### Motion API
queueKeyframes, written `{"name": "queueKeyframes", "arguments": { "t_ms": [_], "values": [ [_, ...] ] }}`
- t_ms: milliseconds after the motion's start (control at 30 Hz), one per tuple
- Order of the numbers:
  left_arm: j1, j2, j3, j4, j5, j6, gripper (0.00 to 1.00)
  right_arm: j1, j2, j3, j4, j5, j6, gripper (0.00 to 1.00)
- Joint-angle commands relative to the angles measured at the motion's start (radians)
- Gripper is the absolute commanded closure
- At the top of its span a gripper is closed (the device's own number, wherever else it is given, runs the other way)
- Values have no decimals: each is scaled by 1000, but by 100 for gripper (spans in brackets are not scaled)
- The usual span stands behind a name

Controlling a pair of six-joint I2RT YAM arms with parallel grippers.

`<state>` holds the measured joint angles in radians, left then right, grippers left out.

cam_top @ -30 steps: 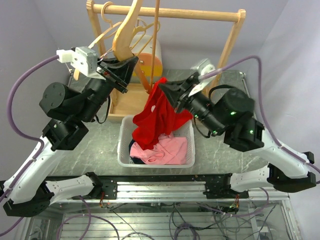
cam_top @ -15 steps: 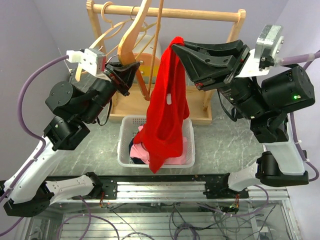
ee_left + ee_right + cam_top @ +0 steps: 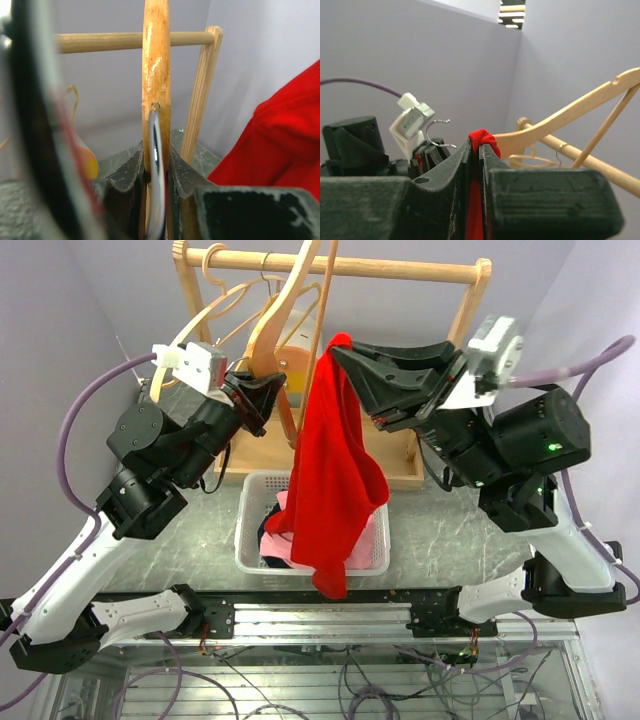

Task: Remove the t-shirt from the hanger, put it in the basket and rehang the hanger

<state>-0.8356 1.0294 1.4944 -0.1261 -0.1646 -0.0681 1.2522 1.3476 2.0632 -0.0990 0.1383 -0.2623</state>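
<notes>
My left gripper (image 3: 262, 398) is shut on a bare wooden hanger (image 3: 290, 300) and holds it up beside the rack rail; in the left wrist view the hanger (image 3: 156, 75) and its metal hook (image 3: 156, 170) sit between the pads. My right gripper (image 3: 340, 348) is shut on a red t-shirt (image 3: 330, 480), which hangs free from the fingertips down over the basket. In the right wrist view a fold of the red t-shirt (image 3: 482, 136) pokes out between the jaws. The shirt hangs right of the hanger, off it.
A wooden rack (image 3: 400, 268) stands at the back with other wooden hangers (image 3: 215, 310) on its rail. A white basket (image 3: 250, 540) holding pink and dark clothes sits below the shirt. An orange object (image 3: 298, 365) stands behind the rack base.
My right gripper lifted the red shirt from above the basket up high, then shifted slightly left and down. My left gripper lowered the hanger a little and moved it slightly right.
</notes>
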Motion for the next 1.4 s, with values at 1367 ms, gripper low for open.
{"name": "queueKeyframes", "arguments": {
  "t_ms": [1367],
  "values": [
    [0, 58, 21, -49, 31, 7, 93, -615, 82, -279, -13, 167, 228, 97]
  ]
}}
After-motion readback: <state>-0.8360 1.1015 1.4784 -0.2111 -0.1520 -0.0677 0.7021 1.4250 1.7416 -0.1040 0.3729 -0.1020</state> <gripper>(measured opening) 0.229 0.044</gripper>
